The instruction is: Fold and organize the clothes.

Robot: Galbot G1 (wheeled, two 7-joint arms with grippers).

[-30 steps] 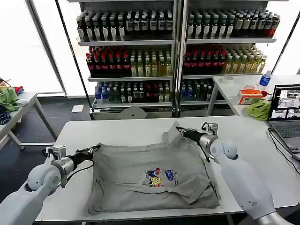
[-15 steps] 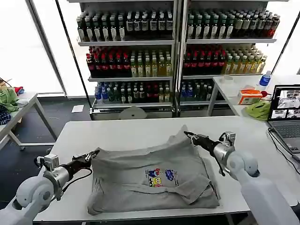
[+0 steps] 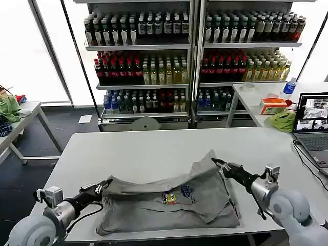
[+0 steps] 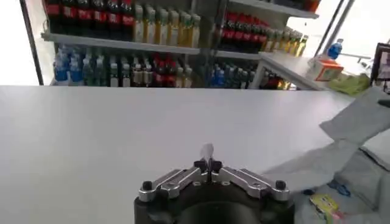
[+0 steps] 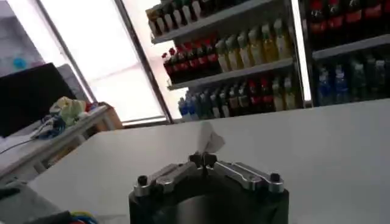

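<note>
Grey shirt (image 3: 169,202) lay on the white desk (image 3: 143,148), near its front edge, chest print facing up, far hem lifted off the surface by both arms

Left end effector (image 3: 104,184) sat toward the desk's front-left corner, fingers pinched closed on the shirt's far-left corner; the left wrist view showed the fingertips (image 4: 208,164) meeting with a sliver of cloth between them

Right end effector (image 3: 219,164) was toward the desk's right edge, closed on the shirt's raised far-right corner; the right wrist view showed a small flap of fabric (image 5: 208,140) sticking up from the shut fingertips (image 5: 203,159)

Handling judgement: light, limp knit, no stiffness. It sagged in the span between the two grips and bunched along the front edge. Likely to drag and wrinkle on the desk rather than slide flat. Corner pinches looked thin, so slip-out was a risk under tension. Better holds were at the hem corners or shoulder seams, where the fabric is doubled, keeping both ends level so the fold lands straight
</note>
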